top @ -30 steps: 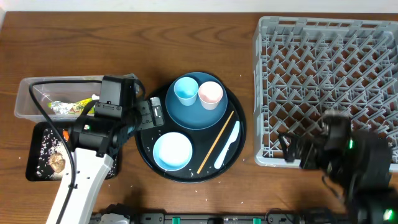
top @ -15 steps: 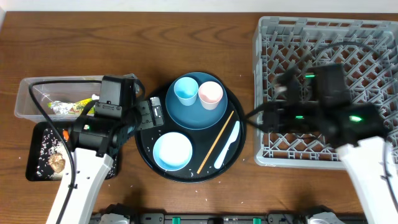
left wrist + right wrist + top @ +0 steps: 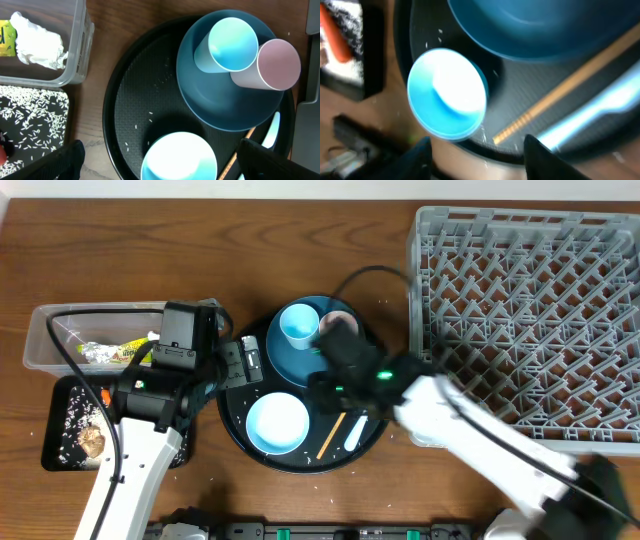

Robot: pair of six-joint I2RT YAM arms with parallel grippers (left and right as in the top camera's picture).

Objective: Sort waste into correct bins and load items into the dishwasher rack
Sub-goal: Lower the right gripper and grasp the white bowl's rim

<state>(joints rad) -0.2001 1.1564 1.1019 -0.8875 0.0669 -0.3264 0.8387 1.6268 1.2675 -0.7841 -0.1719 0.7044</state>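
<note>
**dishfan42:** quick status check, what are your two hands doing right now?

**me:** My left gripper (image 3: 160,150) is hanging wide open with nothing in it. It's hovering over the left part of the big round black tray (image 3: 130,100), which is in the middle of the overhead frame. My right gripper (image 3: 477,150) is hovering over the middle of that same tray. That wrist view is blurry, but the fingers (image 3: 420,155) are showing partly spread with nothing between them. The right arm is stretching in from the lower right corner of the overhead frame.

**dishfan42:** and where's all the stuff?

**me:** The dishes are all sitting on the round tray.
- The dark-blue plate (image 3: 225,100) is taking up the upper part, with the light-blue cup (image 3: 230,42) and pink cup (image 3: 277,65) on it, touching each other.
- The white bowl (image 3: 277,423) is sitting lower left.
- The chopstick (image 3: 330,438) and white utensil (image 3: 353,435) are lying side by side lower right, partly under my arm.

The dishwasher rack (image 3: 530,320) is filling the right side of the frame.

Over at the left, the clear tub (image 3: 35,345) is holding the snack wrapper (image 3: 128,350), foil (image 3: 92,354) and white tissue (image 3: 37,42). The black tray (image 3: 48,450) right below it is holding rice grains (image 3: 30,115), the brown lump (image 3: 92,441) and the carrot piece (image 3: 105,397).
</note>
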